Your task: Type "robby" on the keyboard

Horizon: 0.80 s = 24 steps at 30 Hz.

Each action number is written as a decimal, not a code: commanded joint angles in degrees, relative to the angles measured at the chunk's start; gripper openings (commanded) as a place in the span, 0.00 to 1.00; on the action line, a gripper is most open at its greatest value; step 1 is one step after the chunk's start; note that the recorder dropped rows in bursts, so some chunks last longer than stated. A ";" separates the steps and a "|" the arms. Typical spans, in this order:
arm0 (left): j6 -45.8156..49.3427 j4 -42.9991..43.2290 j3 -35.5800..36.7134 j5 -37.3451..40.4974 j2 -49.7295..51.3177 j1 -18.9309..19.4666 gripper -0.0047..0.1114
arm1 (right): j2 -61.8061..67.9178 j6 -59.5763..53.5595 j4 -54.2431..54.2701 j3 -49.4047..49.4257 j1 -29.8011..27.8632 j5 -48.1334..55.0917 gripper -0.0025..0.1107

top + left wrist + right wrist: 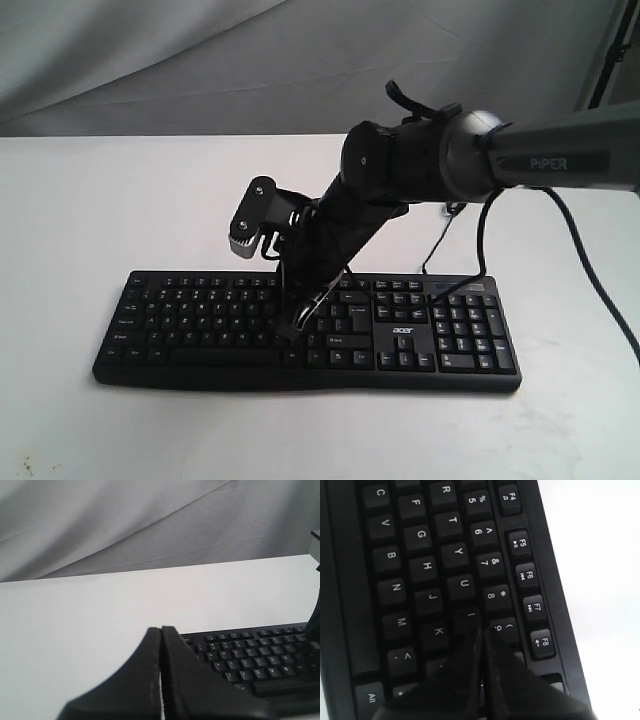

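Observation:
The black keyboard (200, 320) with an "acer" logo lies across the white table near its front edge. My right arm reaches down over its middle. The right gripper (300, 325) is shut, with its tips at the letter keys. In the right wrist view the keyboard (420, 555) fills most of the frame. The shut right gripper (481, 631) points at the spot just past the I key and beside the 9 key, hiding the key beneath. My left gripper (161, 628) is shut on nothing. It hovers off the Esc corner of the keyboard (250, 655).
The white table (90, 200) stretches to a grey cloth backdrop (200, 60). A thin black cable (432, 255) runs from the keyboard's back edge. A thicker arm cable (590, 270) hangs at the right.

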 commanded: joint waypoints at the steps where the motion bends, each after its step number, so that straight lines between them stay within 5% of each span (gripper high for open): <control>1: -0.16 0.27 0.25 -0.31 -0.20 -0.36 0.04 | -0.07 -0.48 0.53 0.11 -0.28 0.48 0.02; 24: -0.16 0.27 0.25 -0.31 -0.20 -0.36 0.04 | 1.63 -1.47 0.90 -0.19 -0.28 0.94 0.02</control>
